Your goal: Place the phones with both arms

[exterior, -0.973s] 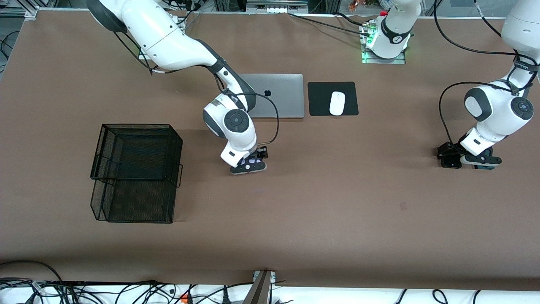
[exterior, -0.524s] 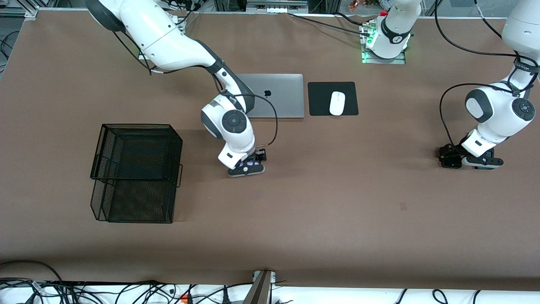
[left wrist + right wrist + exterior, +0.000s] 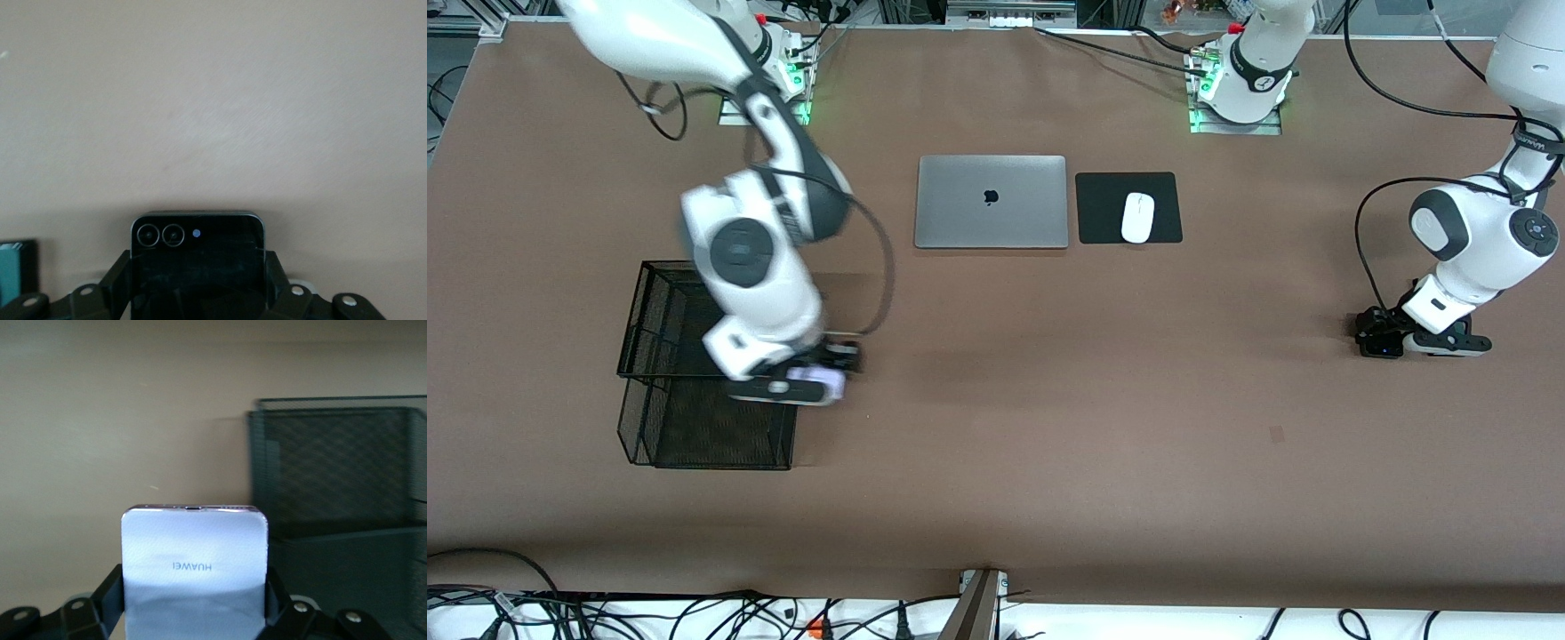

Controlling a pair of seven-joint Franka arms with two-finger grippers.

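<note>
My right gripper is shut on the squarish pale lilac phone and holds it in the air over the edge of the black wire basket. In the right wrist view the lilac phone fills the gap between the fingers, with the basket beside it. My left gripper is low at the table at the left arm's end, shut on the squarish black phone, whose two camera rings show. A teal and dark object at the edge of the left wrist view may be the dark green phone; I cannot tell.
A closed silver laptop lies at the table's middle, nearer the bases. Beside it is a black mouse pad with a white mouse. The basket is a two-tier mesh rack toward the right arm's end.
My right arm has swung from the table's middle toward the basket, carrying the lilac phone up with it. My left gripper has barely shifted.
</note>
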